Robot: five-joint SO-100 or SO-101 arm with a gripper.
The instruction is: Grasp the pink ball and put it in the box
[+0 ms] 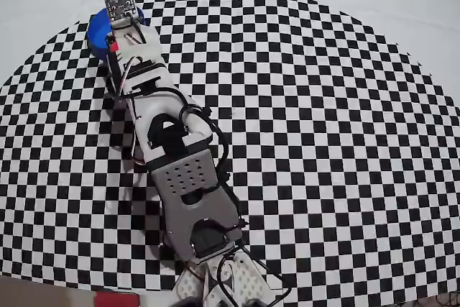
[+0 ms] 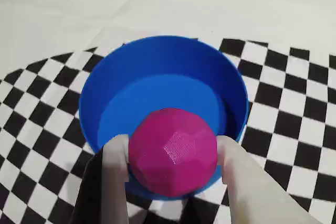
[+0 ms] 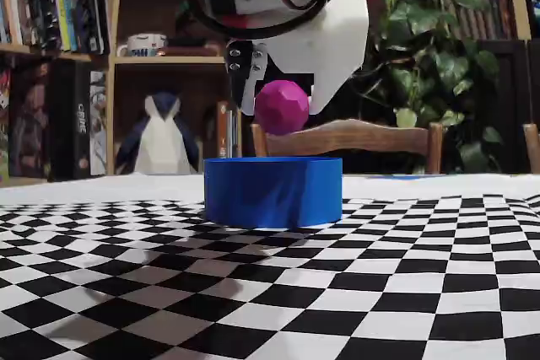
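Holding the pink ball (image 2: 173, 151) between its two fingers (image 2: 116, 156), the claw (image 3: 274, 105) hangs above the box (image 3: 272, 190) — closed on the ball, which fills the gap between the fingers. We take the box as landmark: in the fixed view the ball sits clear above its rim, not touching it; in the wrist view the ball overlaps the box's near wall, so it appears toward the near side of the opening rather than over the centre. We judge the main risk to be a release from this height: the ball could bounce off the floor of the low-walled box, or clip the near rim, and roll out onto the checkered table (image 1: 323, 141). In the overhead view the arm (image 1: 180, 163) hides most of the box, and the ball is hidden.
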